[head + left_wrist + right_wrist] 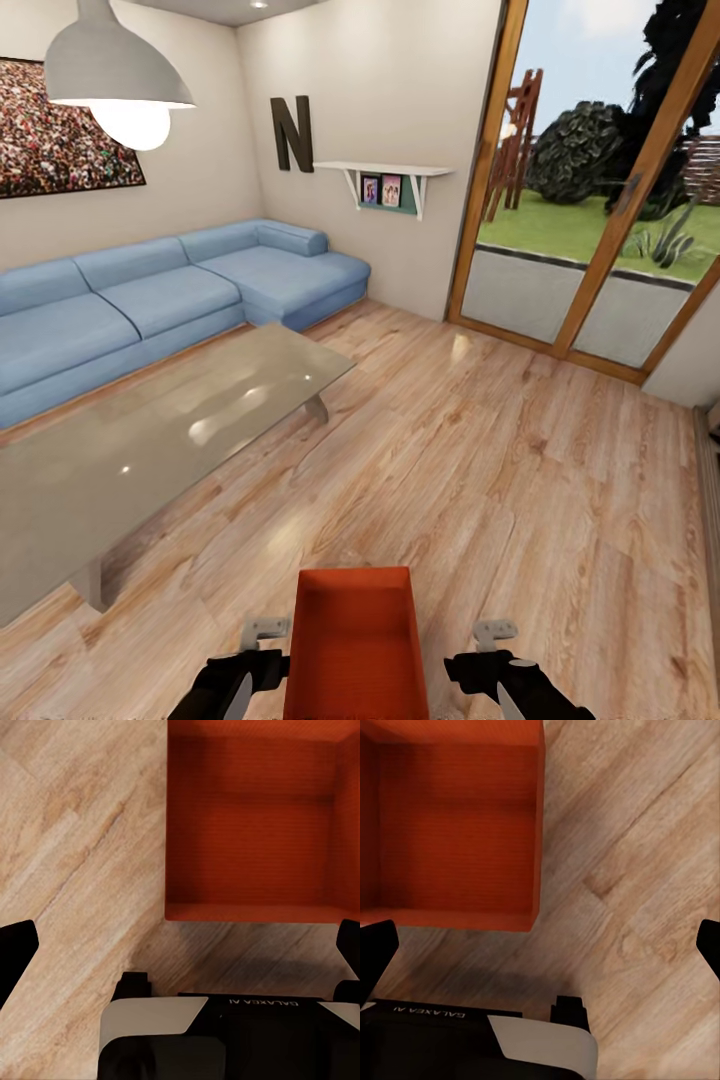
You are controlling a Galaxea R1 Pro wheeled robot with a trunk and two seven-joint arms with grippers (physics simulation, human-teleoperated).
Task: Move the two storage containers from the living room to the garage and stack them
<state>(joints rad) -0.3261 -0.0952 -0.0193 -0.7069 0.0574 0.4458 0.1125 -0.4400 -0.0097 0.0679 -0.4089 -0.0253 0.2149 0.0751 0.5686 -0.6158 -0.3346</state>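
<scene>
One red-orange storage container stands open-topped and empty on the light wood planks of the living room, low in the head view between my two arms. The left gripper hangs beside its left wall and the right gripper beside its right wall, neither touching it. Looking down from the left wrist, the container lies past the left gripper, whose fingers are spread wide with only planks between them. The right wrist view shows the container ahead of the right gripper, also open and holding nothing.
A grey low table stands to the left, with the blue sectional sofa behind it. A wood-framed glass door fills the far right wall. Open plank floor stretches ahead and to the right. My own base sits just behind the container.
</scene>
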